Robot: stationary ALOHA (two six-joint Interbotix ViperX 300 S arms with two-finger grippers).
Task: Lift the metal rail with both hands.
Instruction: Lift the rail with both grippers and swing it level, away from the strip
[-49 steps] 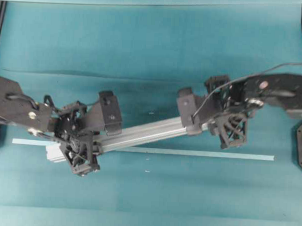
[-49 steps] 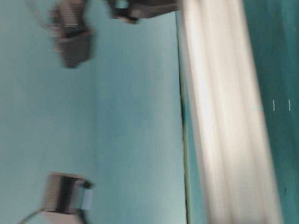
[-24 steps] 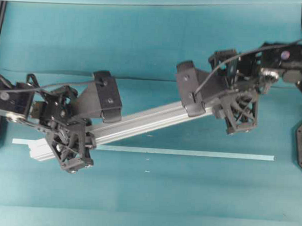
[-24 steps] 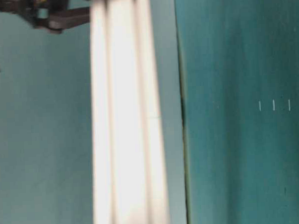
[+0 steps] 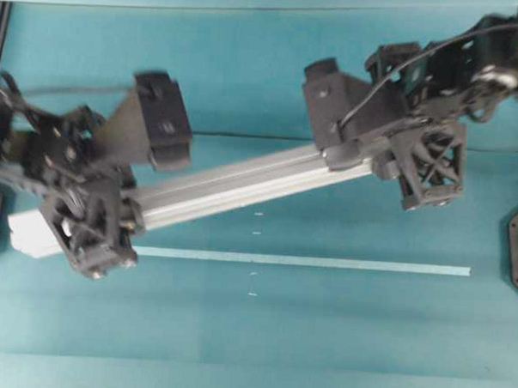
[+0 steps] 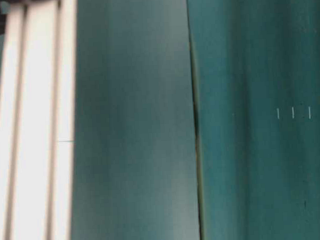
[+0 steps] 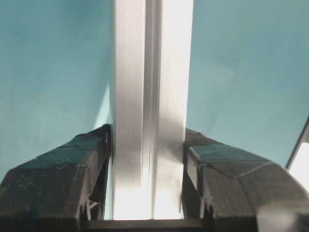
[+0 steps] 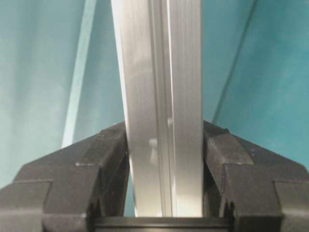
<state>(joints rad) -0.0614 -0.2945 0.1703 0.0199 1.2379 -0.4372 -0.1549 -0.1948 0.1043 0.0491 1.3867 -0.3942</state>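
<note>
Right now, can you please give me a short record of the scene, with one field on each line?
rail: metal rail, slanted in the overhead view, its right end higher in the picture
left gripper: shut on the rail, near its left end
right gripper: shut on the rail, near its right end
tape strip: flat on the table, below the rail in the picture

Silver grooved metal rail [image 5: 233,189] — teal table [image 5: 236,330]
</note>
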